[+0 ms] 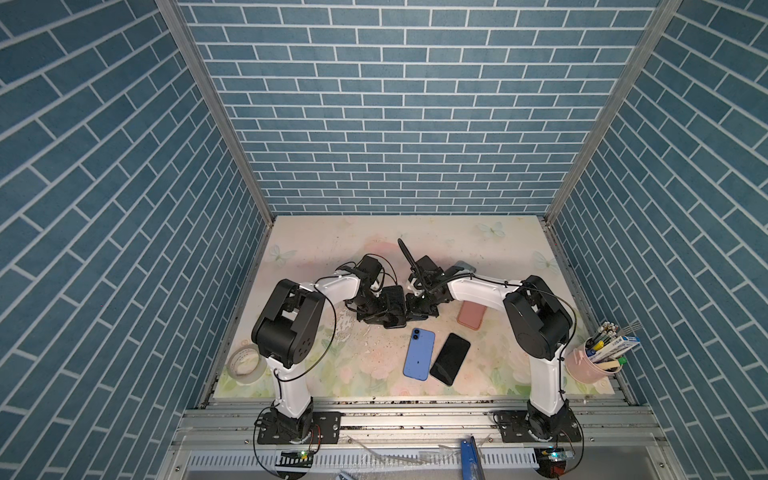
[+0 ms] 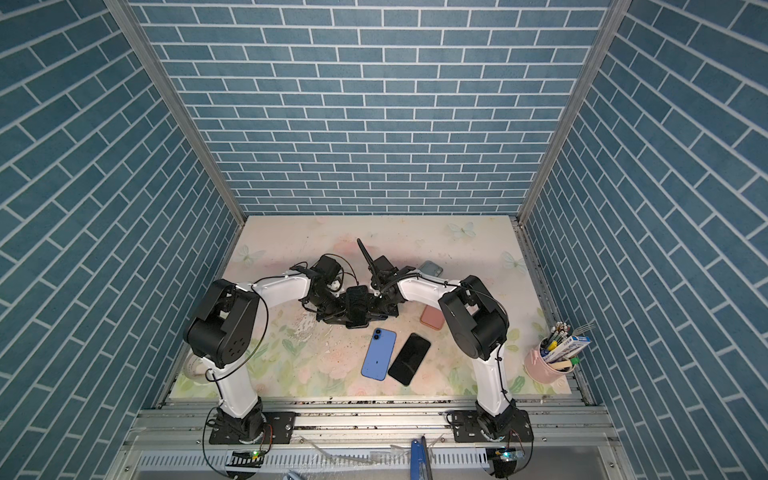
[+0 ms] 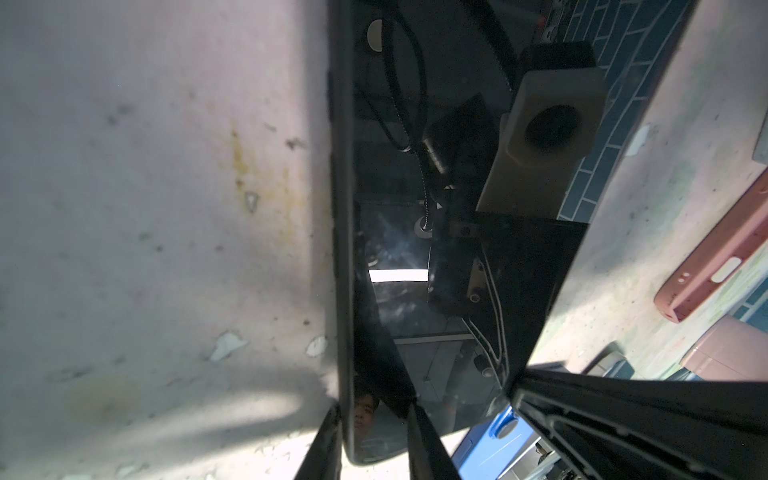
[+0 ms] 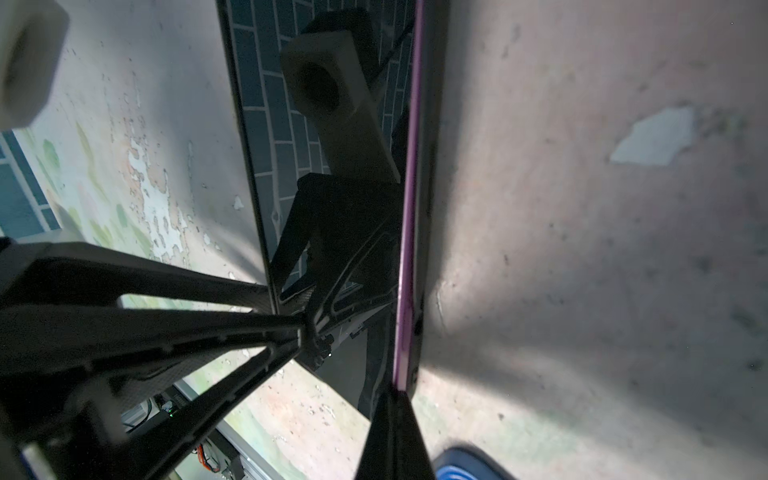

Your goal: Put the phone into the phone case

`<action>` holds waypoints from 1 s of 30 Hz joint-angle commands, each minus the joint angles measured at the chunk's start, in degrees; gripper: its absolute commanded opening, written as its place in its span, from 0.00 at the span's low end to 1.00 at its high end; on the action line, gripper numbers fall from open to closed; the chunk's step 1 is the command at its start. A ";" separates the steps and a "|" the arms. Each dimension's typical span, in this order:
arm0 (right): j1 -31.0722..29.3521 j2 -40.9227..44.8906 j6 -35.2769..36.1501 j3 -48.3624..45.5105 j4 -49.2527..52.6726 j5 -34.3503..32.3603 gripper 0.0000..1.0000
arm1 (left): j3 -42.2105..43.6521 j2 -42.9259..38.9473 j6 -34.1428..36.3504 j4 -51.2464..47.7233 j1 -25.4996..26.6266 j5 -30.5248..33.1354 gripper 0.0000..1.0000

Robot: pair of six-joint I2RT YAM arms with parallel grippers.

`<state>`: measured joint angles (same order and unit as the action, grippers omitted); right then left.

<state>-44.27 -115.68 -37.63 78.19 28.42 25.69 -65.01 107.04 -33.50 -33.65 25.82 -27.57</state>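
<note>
Blue brick-pattern walls (image 1: 395, 124) close in a flowered bench (image 1: 332, 374). Near its middle the phone (image 2: 357, 306) rests on the surface, directly between my two end effectors. Its long axis runs roughly from the arm-base side toward the back wall, so I meet it from either flank. Neither arm is nearer, since both are on it. Along one long edge a purple strip (image 4: 409, 208) sits inside the dark wall of what I take to be the phone case (image 4: 430, 187). I cannot tell whether the corners are seated, and I judge the coming press turns on that edge.

My right end effector (image 4: 353, 365) is pinched fully together at the purple strip along the phone's edge. My left end effector (image 1: 376, 311) stands part-closed on the phone's near end. In the left wrist view its fingers (image 3: 428, 449) show at either side of the end.

Further out, a blue phone (image 1: 419, 353) and a black phone (image 1: 450, 358) lie flat just beside each other toward the arm bases. A pink case (image 1: 471, 314) lies beside my right arm, apart from my grip.
</note>
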 commanded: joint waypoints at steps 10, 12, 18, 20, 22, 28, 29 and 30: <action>-5.53 -7.58 0.95 -1.83 4.62 -2.35 0.04 | 2.59 4.66 -0.88 2.05 0.74 0.46 0.28; -5.89 -8.11 0.91 -1.85 5.14 -3.20 0.04 | 2.77 4.67 -0.97 2.09 0.73 0.50 0.28; -6.21 -9.37 0.45 -3.24 4.60 -4.07 0.04 | 3.69 4.49 -1.40 2.63 0.78 0.38 0.28; -6.17 -9.57 0.45 -3.40 4.36 -3.97 0.04 | 3.84 4.40 -1.43 2.71 0.73 0.49 0.28; -6.18 -9.57 0.54 -3.73 4.19 -3.90 0.04 | 4.02 4.44 -1.48 2.85 0.80 0.49 0.28; -6.17 -11.78 -0.01 -4.97 2.53 -3.16 0.04 | 4.12 4.94 -1.38 2.72 0.80 0.49 0.28; -6.17 -12.02 -0.04 -5.02 2.36 -2.90 0.04 | 4.11 5.09 -1.35 2.71 0.72 0.43 0.28; -6.16 -12.29 -0.08 -5.02 2.21 -2.61 0.04 | 4.06 5.15 -1.31 2.65 0.74 0.41 0.28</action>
<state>-45.89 -117.05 -37.71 78.70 29.95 22.44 -64.20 106.94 -34.72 -32.45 25.36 -28.58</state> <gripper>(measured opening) 0.044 0.284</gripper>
